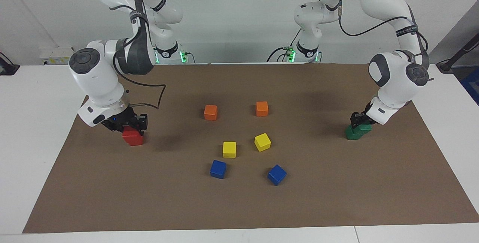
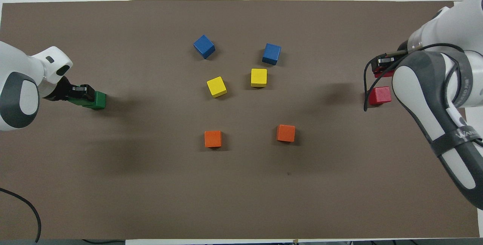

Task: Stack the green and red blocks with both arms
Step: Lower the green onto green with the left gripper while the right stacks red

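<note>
My right gripper (image 1: pixel 129 124) is shut on a red block (image 1: pixel 130 132) and holds it up near the second red block (image 1: pixel 135 140), toward the right arm's end of the mat. The two do not touch. In the overhead view the gripper (image 2: pixel 383 63) covers most of the held red block (image 2: pixel 384 73), and the other red block (image 2: pixel 379 95) shows beside the arm. My left gripper (image 1: pixel 358 120) is shut on a green block (image 1: pixel 364 127) that rests askew on the second green block (image 1: pixel 352 134). Overhead the left gripper (image 2: pixel 82 92) hides most of the held green block (image 2: pixel 78 102) beside the lower one (image 2: pixel 99 100).
Two orange cubes (image 1: pixel 210 112) (image 1: pixel 262 108), two yellow cubes (image 1: pixel 229 149) (image 1: pixel 262 142) and two blue cubes (image 1: pixel 218 169) (image 1: pixel 277 174) lie loose in the middle of the brown mat (image 1: pixel 239 205), between the green and the red blocks.
</note>
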